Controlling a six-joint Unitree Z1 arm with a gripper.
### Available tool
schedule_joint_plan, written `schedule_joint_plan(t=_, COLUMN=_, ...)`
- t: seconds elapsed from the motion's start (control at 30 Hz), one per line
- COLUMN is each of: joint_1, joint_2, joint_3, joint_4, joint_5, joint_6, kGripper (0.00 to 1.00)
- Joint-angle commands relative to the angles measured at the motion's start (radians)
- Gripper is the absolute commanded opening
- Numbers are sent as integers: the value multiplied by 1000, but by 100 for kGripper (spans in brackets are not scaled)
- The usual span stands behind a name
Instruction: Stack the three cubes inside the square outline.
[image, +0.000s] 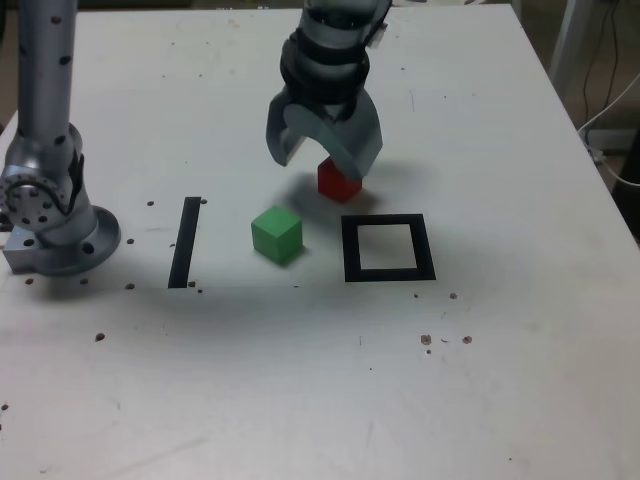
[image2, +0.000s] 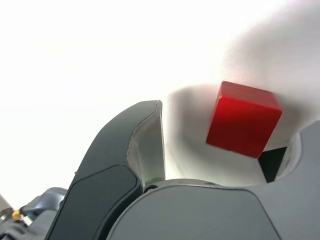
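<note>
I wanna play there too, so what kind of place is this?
Probably a robot workshop or lab: there's a jointed arm, a speckled white table and a black tape square.

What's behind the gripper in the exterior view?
Part of the red cube shows below the pincer; its remaining part and the tabletop directly behind are covered.

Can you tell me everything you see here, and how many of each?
matte cube: one, red, on the table beneath the gripper
matte cube: one, green, between strip and square outline
flat tape square outline: one, black, in front of the red cube
straight tape strip: one, black, exterior view's left
table: one, white
cables: several, dark and pale, exterior view's right edge
robot gripper: one, grey, above the red cube
</note>
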Motion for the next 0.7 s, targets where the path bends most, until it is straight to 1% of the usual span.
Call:
schedule_joint_plan(t=0.0, joint_1=1, joint_2=10, joint_3=7, joint_4=-25, joint_5=-15, joint_6=7, kGripper=83)
schedule_joint_plan(t=0.1, joint_1=1, joint_2=21, joint_3=18, joint_4=-59, joint_5=-41, joint_6=20, kGripper=82)
schedule_joint_plan(t=0.2, joint_1=2, joint_2=30, joint_3=20, joint_4=-76, joint_5=-51, joint_6=31, kGripper=79)
schedule_joint_plan(t=0.47, joint_1=9, joint_2=28, joint_3=15, joint_4=-85, joint_5=-48, joint_6=31, kGripper=59)
schedule_joint_plan(t=0.67, joint_1=9, joint_2=28, joint_3=14, joint_4=-96, joint_5=-46, joint_6=28, kGripper=50)
